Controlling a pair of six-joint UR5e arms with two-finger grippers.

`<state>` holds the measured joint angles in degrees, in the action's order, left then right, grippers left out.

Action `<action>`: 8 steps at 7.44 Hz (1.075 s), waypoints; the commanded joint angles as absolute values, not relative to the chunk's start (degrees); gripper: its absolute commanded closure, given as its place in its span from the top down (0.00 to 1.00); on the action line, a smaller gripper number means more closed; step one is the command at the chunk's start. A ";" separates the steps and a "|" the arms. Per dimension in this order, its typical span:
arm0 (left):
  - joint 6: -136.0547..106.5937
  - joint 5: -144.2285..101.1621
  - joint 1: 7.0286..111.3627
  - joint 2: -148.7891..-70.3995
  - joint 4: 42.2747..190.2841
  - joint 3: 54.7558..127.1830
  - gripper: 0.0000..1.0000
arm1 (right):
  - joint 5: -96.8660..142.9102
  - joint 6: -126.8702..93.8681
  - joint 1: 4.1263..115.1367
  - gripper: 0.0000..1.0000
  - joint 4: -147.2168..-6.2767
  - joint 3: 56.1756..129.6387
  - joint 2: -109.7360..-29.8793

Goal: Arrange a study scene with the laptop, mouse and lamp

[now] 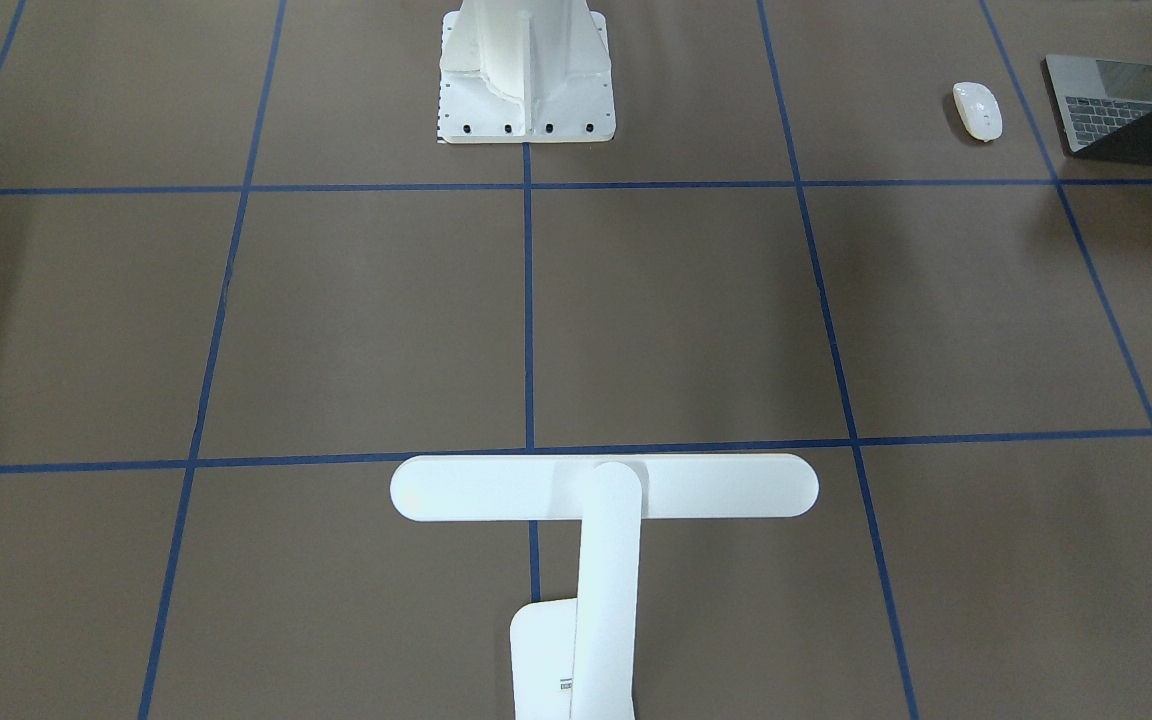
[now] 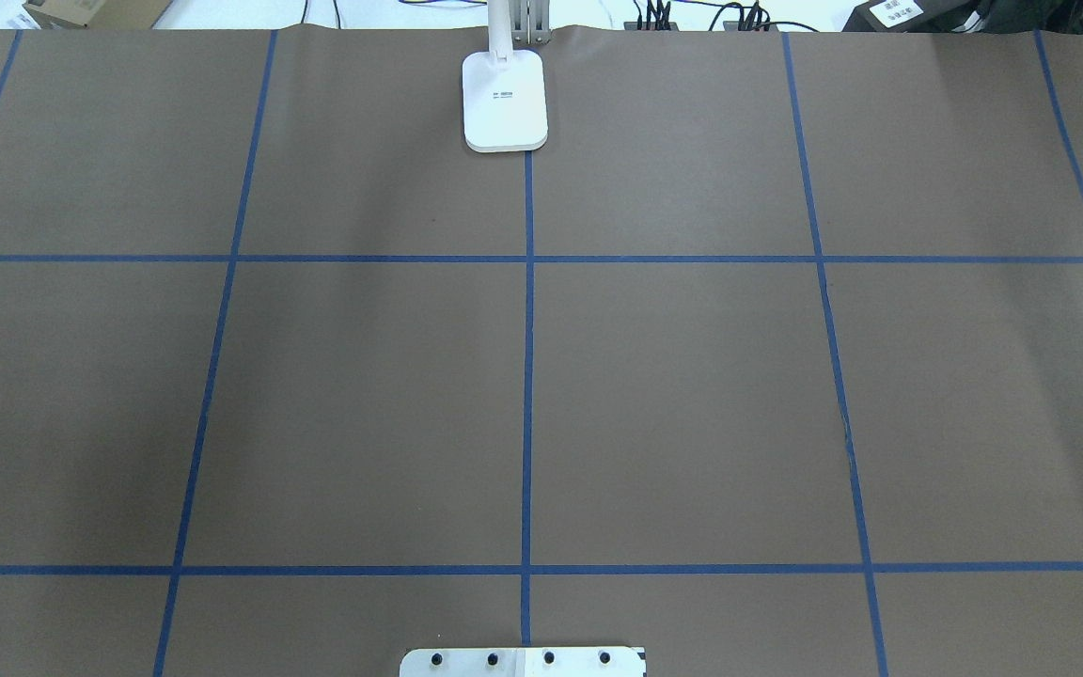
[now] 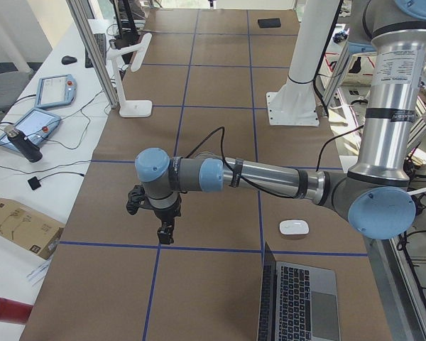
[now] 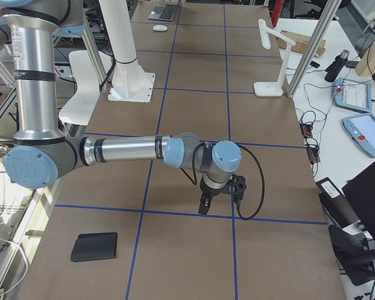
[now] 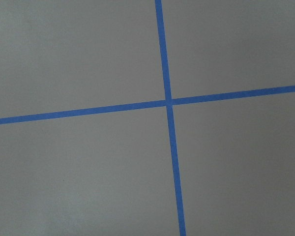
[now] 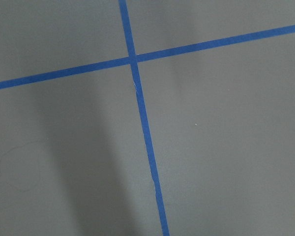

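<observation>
The white T-shaped lamp stands at the table's far middle edge; its base shows in the overhead view. The grey laptop lies open at the robot's left end, with the white mouse beside it. In the exterior left view the laptop and the mouse are near. My left gripper hangs over bare table, away from the mouse. My right gripper hangs over bare table at the other end. I cannot tell whether either is open or shut. Both wrist views show only taped table.
The white ribbed pedestal is bolted at the robot's side of the table. A flat black pad lies near the robot's right end. Blue tape lines grid the brown table. Tablets and cables lie on the operators' bench.
</observation>
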<state>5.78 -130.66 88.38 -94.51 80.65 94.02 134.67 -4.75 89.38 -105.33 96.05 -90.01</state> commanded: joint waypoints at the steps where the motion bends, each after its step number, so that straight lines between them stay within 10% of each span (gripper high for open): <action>1: 5.54 -130.87 88.77 -93.87 80.94 94.83 1.00 | 134.74 -4.75 89.30 1.00 -105.29 96.15 -89.39; 8: -0.42 -128.94 100.35 -92.56 70.15 95.54 1.00 | 135.00 -4.83 89.30 1.00 -104.77 98.35 -89.73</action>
